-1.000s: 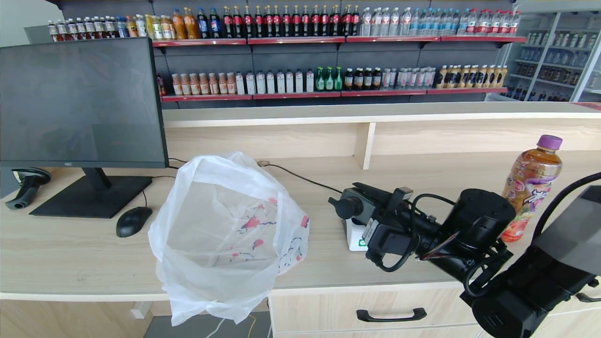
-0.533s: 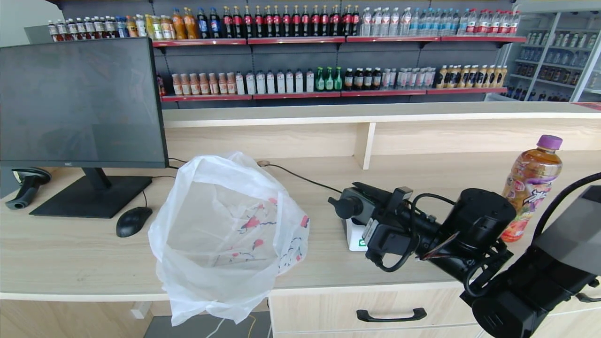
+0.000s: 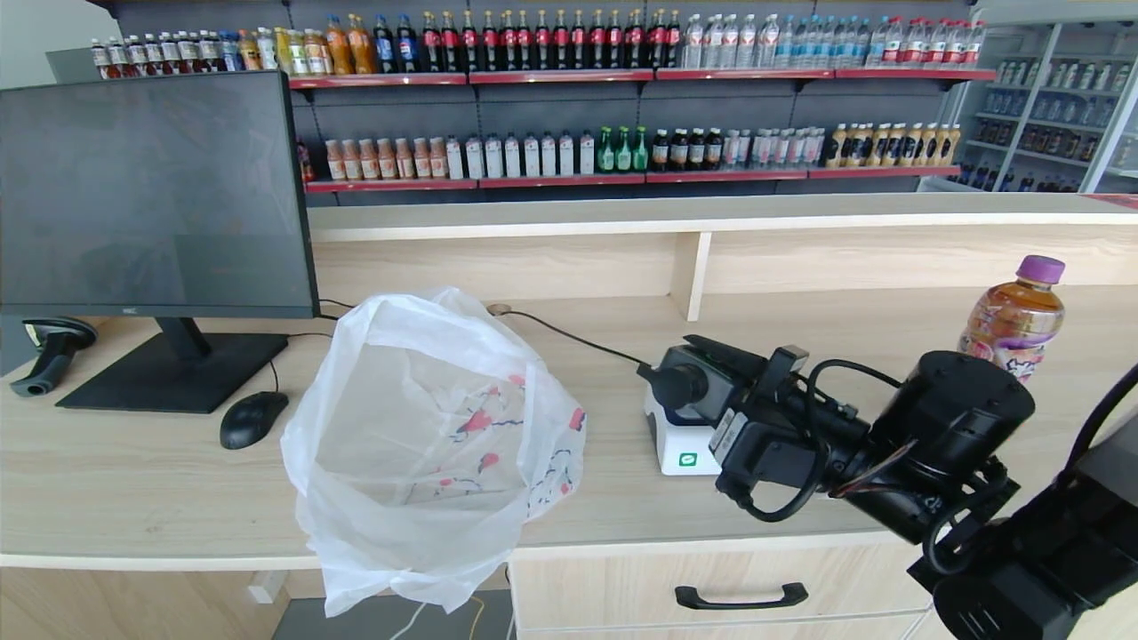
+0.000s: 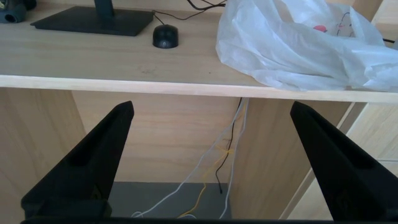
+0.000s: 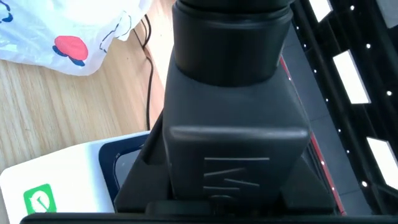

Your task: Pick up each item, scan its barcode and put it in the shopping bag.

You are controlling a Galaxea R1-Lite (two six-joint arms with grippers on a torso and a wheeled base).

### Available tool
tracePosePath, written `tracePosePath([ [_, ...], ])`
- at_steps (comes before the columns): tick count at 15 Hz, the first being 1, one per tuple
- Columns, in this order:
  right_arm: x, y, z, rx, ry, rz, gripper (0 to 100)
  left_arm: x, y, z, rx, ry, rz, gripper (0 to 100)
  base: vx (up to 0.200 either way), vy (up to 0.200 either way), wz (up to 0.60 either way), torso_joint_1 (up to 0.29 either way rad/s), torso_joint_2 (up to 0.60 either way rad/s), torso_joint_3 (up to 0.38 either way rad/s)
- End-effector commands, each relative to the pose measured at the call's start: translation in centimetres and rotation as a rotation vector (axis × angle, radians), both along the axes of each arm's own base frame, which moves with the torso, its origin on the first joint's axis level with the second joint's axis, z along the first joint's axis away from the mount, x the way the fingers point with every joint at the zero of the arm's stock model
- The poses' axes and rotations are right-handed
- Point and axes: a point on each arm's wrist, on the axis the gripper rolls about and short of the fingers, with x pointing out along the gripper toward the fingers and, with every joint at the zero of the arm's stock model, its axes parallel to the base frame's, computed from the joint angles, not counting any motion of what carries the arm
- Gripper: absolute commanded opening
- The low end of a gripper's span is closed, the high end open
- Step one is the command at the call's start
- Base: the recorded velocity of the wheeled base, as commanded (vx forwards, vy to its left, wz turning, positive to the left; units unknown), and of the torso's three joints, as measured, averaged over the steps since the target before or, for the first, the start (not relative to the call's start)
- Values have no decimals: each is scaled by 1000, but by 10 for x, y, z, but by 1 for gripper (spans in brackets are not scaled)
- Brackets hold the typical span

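A white plastic shopping bag (image 3: 427, 427) with red prints stands open at the counter's front edge, and a fold of it (image 4: 298, 43) hangs over the edge. A juice bottle (image 3: 1013, 320) with a purple cap stands upright at the far right, its lower part hidden behind my right arm. My right gripper (image 3: 702, 396) hovers over a white scanner box (image 3: 680, 449) and is shut on a black boxy item with a round cap (image 5: 230, 143). My left gripper (image 4: 211, 109) hangs open and empty in front of the counter.
A monitor (image 3: 156, 191), a mouse (image 3: 253, 418) and a handheld scanner (image 3: 49, 351) occupy the counter's left. A cable (image 3: 569, 333) runs along the back. A raised ledge (image 3: 693, 218) backs the counter, and a drawer handle (image 3: 741, 596) sits below its front.
My right arm has shifted to the right with the black item, uncovering more of the white scanner box and hiding more of the bottle. Bag and bottle stayed put.
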Motion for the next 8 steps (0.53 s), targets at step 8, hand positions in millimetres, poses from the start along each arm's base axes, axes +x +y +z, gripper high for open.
tracePosePath([
  [8,-78,0,70,399,22,-54,0,0,0,0,-3,0,1,100,0,0,0,0,0,0],
])
